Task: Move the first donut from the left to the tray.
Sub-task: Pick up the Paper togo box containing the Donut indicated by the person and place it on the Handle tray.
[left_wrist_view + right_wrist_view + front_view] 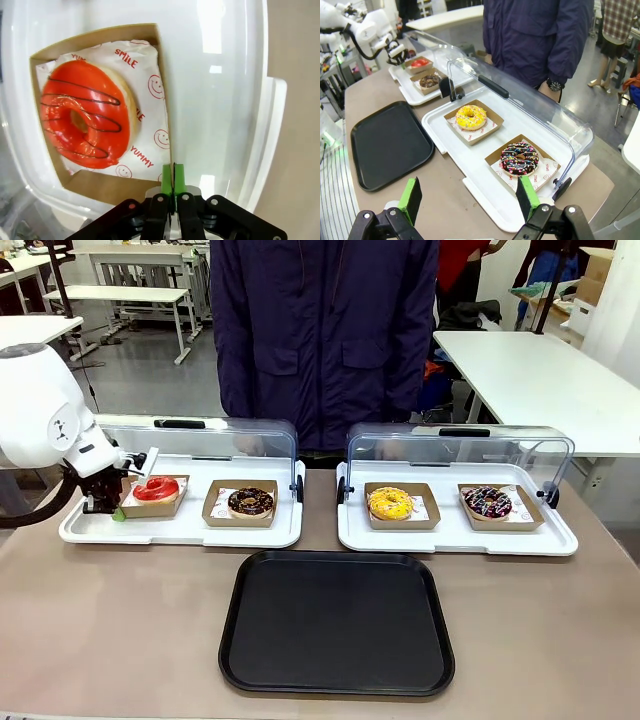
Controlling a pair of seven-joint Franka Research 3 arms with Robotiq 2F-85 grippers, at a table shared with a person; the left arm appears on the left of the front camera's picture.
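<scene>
The left gripper (173,181) has its green pads pressed together on the near wall of the small cardboard tray (107,187), pinching its edge. Just ahead of the gripper and to its right, the red donut (87,112) lies in that cardboard tray on printed paper, inside the white tray (180,530) with the raised clear lid. The black tray (337,622) sits on the bench (110,630), well apart from the left gripper, toward the middle. The right gripper (470,197) hangs spread wide with nothing between its pads, above the bench edge, the sprinkled donut (520,159) just ahead.
</scene>
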